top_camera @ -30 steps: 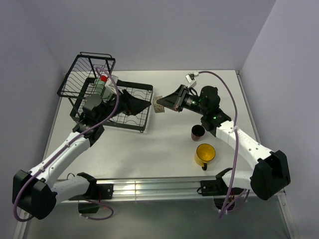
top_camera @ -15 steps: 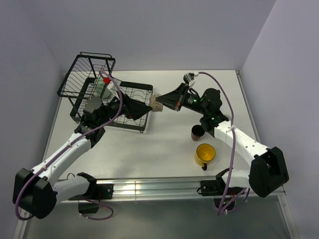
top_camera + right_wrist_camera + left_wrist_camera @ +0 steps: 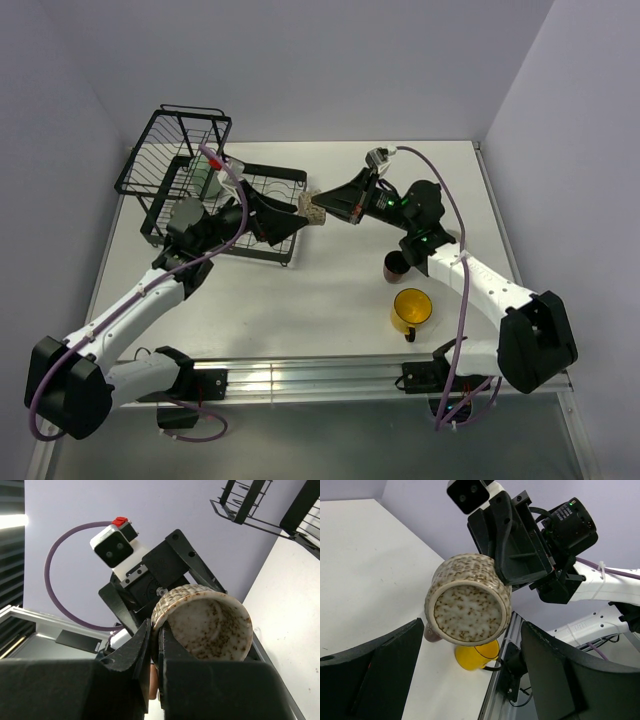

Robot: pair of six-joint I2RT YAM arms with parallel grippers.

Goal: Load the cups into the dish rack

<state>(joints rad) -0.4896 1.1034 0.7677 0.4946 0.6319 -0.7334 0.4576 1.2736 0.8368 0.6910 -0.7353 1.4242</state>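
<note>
Above white table (image 3: 330,300) | right gripper (image 3: 154,630) is pinching beige speckled cup (image 3: 468,605) mid-frame | left gripper (image 3: 472,630) is gaping wide; should be centring on cup before clamping

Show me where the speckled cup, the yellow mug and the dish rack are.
speckled cup (image 3: 466,612), left wrist view, on its flat base.
yellow mug (image 3: 411,306), top external view, on the inside of its open mouth.
dish rack (image 3: 190,111), top external view, on the basket's far top rim.
</note>
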